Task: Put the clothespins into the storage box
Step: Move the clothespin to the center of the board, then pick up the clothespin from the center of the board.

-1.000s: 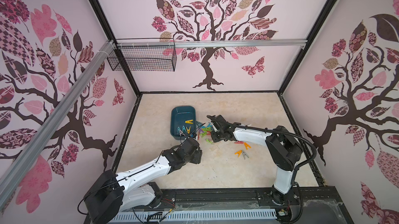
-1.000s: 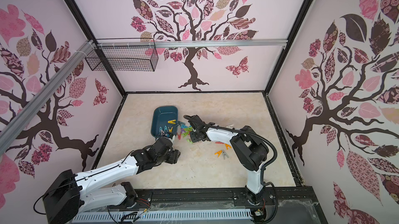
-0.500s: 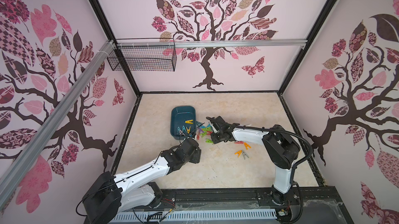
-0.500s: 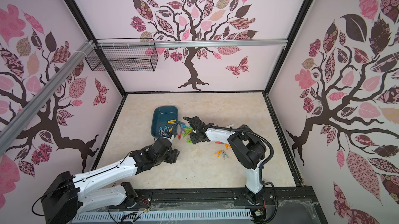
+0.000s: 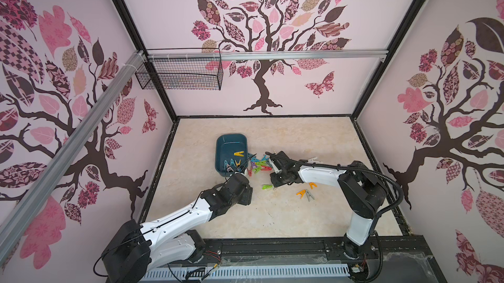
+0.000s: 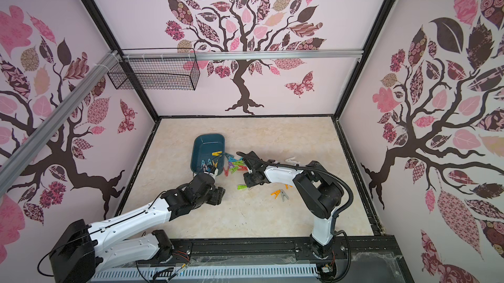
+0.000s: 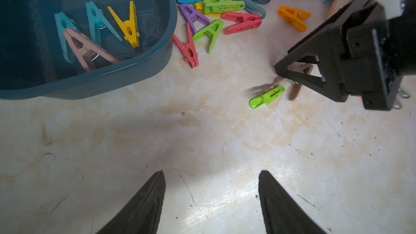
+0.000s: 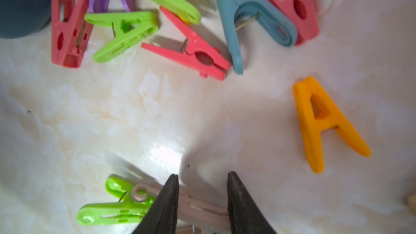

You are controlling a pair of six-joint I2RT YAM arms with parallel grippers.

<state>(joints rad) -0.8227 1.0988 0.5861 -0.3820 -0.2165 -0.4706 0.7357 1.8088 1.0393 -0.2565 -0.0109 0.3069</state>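
Teal storage box (image 5: pixel 230 144) is seen on the surface (image 5: pixel 272 213) in both top views, with clothespins (image 5: pixel 260 163) piled just beside it. Left wrist: five are boxed; left end effector (image 7: pixel 210 174) is held wide open, empty. Right wrist: right end effector (image 8: pixel 202 176) is half-open astride a beige clothespin (image 8: pixel 202 207), not clamped. Pick step; closing and lifting are called for.

You look down into a pale pink booth: a brown tree decal (image 5: pixel 261 50) with pink patterned leaves fills the back wall at upper centre in both top views, and matching trees spread over the walls at frame left and right. A black wire basket (image 5: pixel 178 76) hangs at upper left beside an aluminium rail (image 5: pixel 300 55). Black frame posts (image 5: pixel 120 9) edge the corners. The cream marbled surface (image 5: pixel 300 137) shows thin scratches and a bright glare in the wrist views.
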